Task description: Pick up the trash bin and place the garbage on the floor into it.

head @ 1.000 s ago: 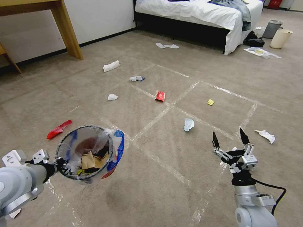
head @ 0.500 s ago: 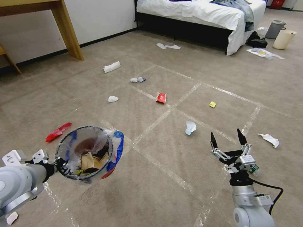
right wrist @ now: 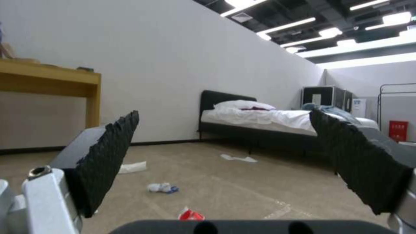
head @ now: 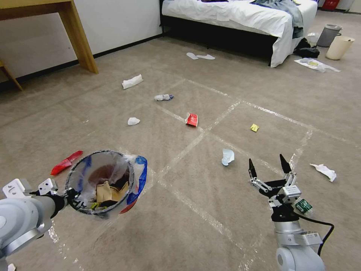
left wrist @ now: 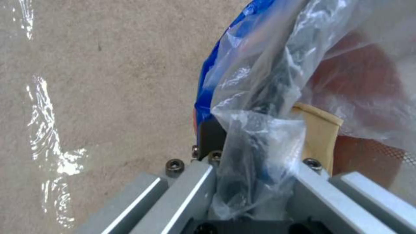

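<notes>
My left gripper point(head: 73, 198) is shut on the near rim of the trash bin point(head: 107, 158), holding it tilted above the carpet. The left wrist view shows the left gripper point(left wrist: 251, 182) pinching the bin's clear, blue-edged liner point(left wrist: 268, 81). Brown paper lies inside. My right gripper point(head: 267, 168) hovers open and empty at lower right. Garbage lies scattered on the floor: a red wrapper point(head: 66, 162) beside the bin, a pale tissue point(head: 227, 156) just ahead of the right gripper, another red wrapper point(head: 191, 119), a yellow scrap point(head: 254, 127) and white tissues point(head: 324, 171).
A bed point(head: 240, 15) stands at the back, with a grey bin point(head: 328, 34) and a cream bucket point(head: 338, 47) to its right. A wooden table leg point(head: 81, 37) rises at upper left. Shiny tape lines cross the carpet. A small green item point(head: 303, 206) lies by my right wrist.
The whole picture has slid slightly downward, so the camera moved. My right gripper has drifted a little left and lower, still open. The bin stays held as before.
</notes>
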### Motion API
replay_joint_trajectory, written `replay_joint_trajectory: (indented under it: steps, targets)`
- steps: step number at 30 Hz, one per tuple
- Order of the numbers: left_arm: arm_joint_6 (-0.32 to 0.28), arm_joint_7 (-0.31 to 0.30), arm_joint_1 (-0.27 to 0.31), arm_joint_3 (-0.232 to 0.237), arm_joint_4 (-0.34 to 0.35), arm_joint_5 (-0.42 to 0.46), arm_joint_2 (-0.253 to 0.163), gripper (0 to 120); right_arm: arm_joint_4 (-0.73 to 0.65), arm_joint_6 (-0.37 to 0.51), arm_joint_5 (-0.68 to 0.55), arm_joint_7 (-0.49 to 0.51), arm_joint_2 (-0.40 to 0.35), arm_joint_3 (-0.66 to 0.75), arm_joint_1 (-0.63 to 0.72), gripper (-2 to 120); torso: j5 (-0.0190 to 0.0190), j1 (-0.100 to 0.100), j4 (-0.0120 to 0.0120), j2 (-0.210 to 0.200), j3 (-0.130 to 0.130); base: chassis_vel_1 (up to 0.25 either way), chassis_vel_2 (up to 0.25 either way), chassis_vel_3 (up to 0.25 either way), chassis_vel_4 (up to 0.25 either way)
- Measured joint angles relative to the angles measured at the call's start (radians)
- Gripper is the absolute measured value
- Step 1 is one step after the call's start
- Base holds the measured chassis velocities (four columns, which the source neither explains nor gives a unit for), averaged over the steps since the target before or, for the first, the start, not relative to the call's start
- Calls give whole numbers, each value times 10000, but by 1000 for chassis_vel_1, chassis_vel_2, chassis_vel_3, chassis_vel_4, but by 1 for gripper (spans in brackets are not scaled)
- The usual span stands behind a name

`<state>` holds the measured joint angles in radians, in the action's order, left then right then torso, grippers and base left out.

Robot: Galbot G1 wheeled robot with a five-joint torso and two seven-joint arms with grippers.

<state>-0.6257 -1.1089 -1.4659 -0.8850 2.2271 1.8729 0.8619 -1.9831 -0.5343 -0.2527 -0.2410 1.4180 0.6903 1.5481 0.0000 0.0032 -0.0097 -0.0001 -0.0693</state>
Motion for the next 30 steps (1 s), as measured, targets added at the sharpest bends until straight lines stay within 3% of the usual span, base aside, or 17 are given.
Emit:
replay_joint_trajectory:
  steps: [30]
  targets:
    - [33,-14,47,16,-134,-18,-64,0,192,-48,67,-6,3,-142,-106,100,0,0,0,0,0,-71,75,77,-77]
